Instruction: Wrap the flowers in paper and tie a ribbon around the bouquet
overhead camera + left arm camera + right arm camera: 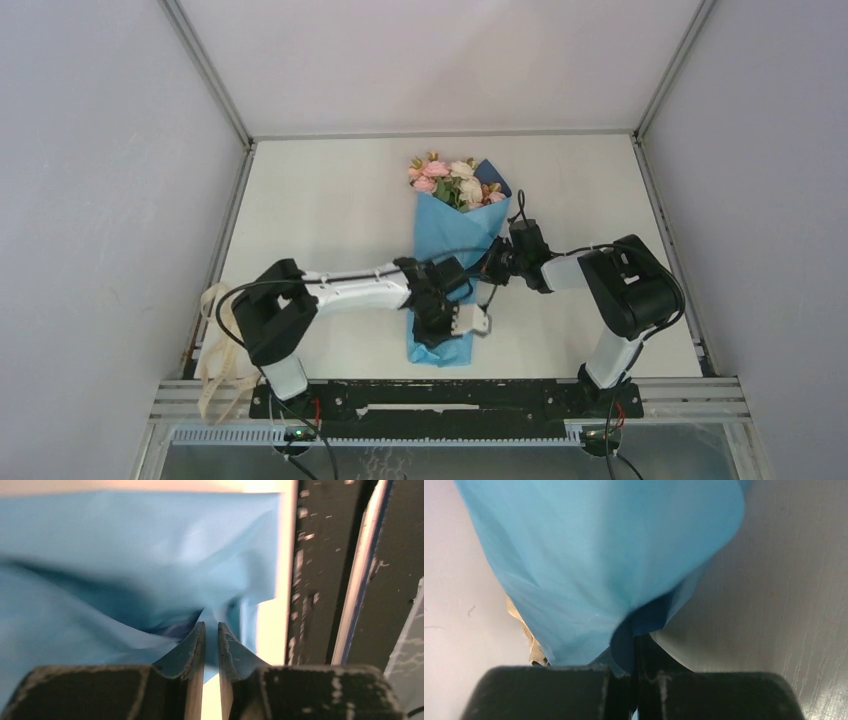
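Top external view had the bouquet (pixel 450 230) lying at the middle of the table (pixel 330 200). Its flowers (pixel 450 180) lay toward the upper edge of the frame, and the narrow end of the paper (pixel 440 355) cone pointed down toward the arm bases. Both arms reached in over it. The left gripper (pixel 442 325) sat over the lower part of the cone, and the right gripper (pixel 497 265) was against its right side, about halfway up. Left wrist view showed the jaws nearly together with only a thin slit between them. Creased blue paper lay beneath their tips, but they had let go of it and were moving off. Right wrist view showed the jaws pressed tight on a tuck of the paper, the sheet drawn toward them. The ribbon (pixel 213 345) hung in a loop over the table's left edge, at the lower left of the frame, well apart from the bouquet.
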Robot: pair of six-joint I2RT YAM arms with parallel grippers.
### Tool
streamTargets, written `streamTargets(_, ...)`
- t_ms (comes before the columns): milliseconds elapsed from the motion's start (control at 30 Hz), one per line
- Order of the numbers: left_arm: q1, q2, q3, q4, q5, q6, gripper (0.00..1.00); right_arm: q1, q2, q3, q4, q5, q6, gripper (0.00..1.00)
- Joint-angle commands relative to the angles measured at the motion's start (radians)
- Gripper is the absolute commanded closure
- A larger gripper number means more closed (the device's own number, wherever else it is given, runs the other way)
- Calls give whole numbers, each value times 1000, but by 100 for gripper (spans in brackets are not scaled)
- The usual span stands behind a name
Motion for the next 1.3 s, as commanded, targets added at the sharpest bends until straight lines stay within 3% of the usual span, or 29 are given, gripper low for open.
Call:
streamTargets(0, 209, -135, 228, -181, 56, -15, 76, -11, 4, -15, -62, 11, -47, 100)
streamTargets(133, 403, -260, 280, -229, -88, -55, 65, -26, 6, -15, -62, 1, -58, 100)
streamTargets(233, 591, -376, 184, -215, -201, -92, 60, -24, 6, -15, -72, 3, -72, 100)
streamTargets(433, 1116, -595, -76, -183, -313, -57, 48, -30, 8, -14, -80, -1, -91, 100)
streamTargets(567, 1477, -538, -182, -53, -469, -9, 47, -29, 11, -3, -113, 6, -116, 100)
streamTargets(700, 1766, -361, -122, -3, -412, -45, 52, -23, -7, 8, -152, 30, -141, 100)
streamTargets(933, 1904, -132, -27, 48, -364, -148, 55, -17, -25, 22, -189, 57, -162, 100)
streamTargets(1067, 1932, -102, -31, 97, -361, -201, 54, -16, -23, 25, -193, 61, -168, 100)
streamTargets(1267, 1964, -160, -52, 150, -229, -307, 48, -15, -10, 40, -206, 58, -180, 100)
